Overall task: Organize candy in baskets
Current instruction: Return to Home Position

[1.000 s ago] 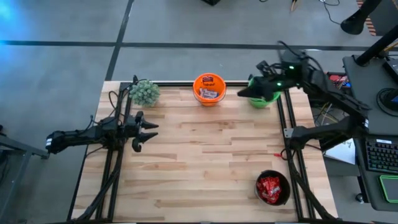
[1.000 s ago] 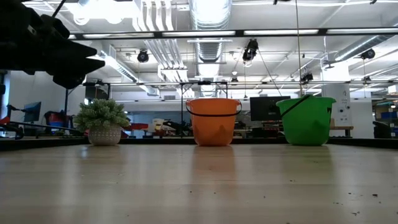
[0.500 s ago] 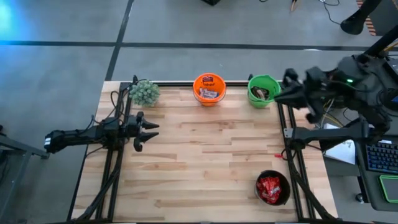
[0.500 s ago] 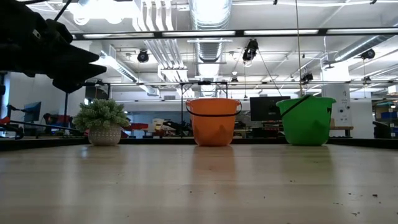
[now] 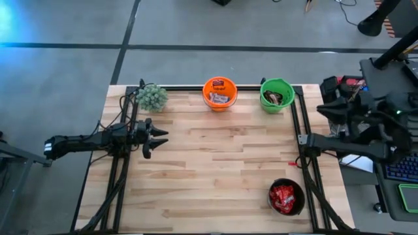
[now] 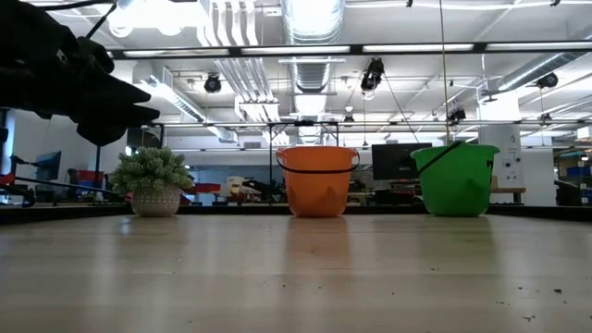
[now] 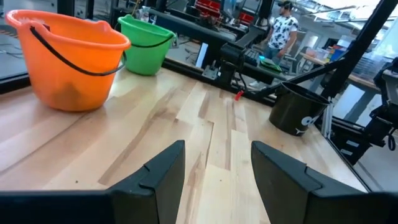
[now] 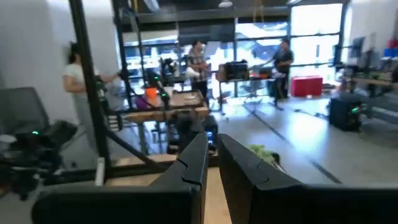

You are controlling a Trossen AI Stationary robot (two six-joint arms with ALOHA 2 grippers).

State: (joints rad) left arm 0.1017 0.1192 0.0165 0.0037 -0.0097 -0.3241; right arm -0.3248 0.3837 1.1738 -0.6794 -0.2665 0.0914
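Observation:
Three baskets stand on the wooden table. The orange basket (image 5: 219, 93) (image 7: 68, 59) and the green basket (image 5: 277, 94) (image 7: 146, 45) stand at the far edge, each with candy inside. The black basket (image 5: 286, 197) (image 7: 300, 109), at the near right, holds red packets of candy (image 5: 283, 198). My left gripper (image 5: 157, 137) (image 7: 217, 168) hangs open at the table's left side, pointing level toward the right, with nothing between its fingers. My right gripper (image 5: 324, 108) (image 8: 213, 165) is shut and empty, beyond the table's right edge and raised above it.
A small potted plant (image 5: 151, 97) (image 6: 155, 181) stands at the far left corner. Black frame rails (image 5: 302, 156) run along both sides of the table; a small red thing (image 5: 292, 162) lies by the right rail. People stand in the room beyond. The table's middle (image 5: 222, 163) is bare wood.
My right gripper has drawn back from above the green basket toward and past the table's right edge, rolling as it went and staying shut. The baskets and the candy have kept their places.

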